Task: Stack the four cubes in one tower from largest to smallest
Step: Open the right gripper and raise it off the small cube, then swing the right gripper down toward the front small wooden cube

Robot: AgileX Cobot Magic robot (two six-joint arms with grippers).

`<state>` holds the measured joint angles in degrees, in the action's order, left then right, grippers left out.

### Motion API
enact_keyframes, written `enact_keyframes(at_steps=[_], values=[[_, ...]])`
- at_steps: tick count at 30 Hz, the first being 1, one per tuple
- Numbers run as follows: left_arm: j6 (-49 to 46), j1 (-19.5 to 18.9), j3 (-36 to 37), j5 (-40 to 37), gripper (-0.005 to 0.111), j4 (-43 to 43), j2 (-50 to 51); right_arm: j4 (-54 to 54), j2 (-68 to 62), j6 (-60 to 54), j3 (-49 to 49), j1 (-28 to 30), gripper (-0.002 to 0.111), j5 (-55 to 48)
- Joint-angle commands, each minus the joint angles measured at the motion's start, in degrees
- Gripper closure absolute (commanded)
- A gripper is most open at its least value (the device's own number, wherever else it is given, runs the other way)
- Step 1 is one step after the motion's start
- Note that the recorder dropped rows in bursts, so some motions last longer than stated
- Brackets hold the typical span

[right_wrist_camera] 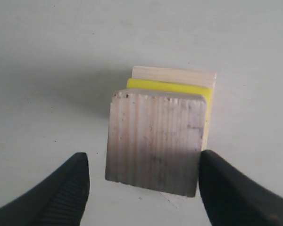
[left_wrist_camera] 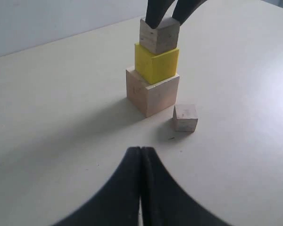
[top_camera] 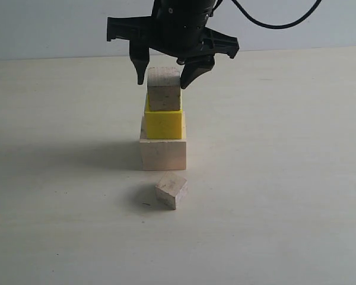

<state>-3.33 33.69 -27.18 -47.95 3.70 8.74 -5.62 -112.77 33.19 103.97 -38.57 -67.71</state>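
Wood like this should handle easily, I judge: stiff, light, with dry flat faces that give a fair bite. Nothing here is fragile, though a nudge could slide one block off another. My right jaws stand apart astride the small wooden cube (top_camera: 164, 89), which sits on the yellow cube (top_camera: 164, 123), itself on the large pale cube (top_camera: 162, 154) on the bench (top_camera: 285, 190). One fingertip is clear of the small cube, the other is just beside it, and I cannot tell whether it touches. My left jaws are pressed together on nothing, well apart from the cubes. The smallest cube (top_camera: 171, 190) lies alone on the bench near the large pale cube, on the side toward the exterior camera and turned corner-on to it. I would take it by two opposite side faces, squared to that turn, leaving its base free. No brand, label or writing shows on any block, only grain and dark specks.
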Motion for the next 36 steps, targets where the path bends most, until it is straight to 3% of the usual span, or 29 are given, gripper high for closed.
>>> enact_keyframes(at_steps=[1,36], values=[[-0.1,0.3,0.1,0.8,0.107,0.2,-0.4,-0.2,0.7,-0.7,0.4,-0.1,0.044,0.2],[-0.1,0.3,0.1,0.8,0.107,0.2,-0.4,2.8,4.8,-3.6,0.4,-0.1,0.044,-1.0]])
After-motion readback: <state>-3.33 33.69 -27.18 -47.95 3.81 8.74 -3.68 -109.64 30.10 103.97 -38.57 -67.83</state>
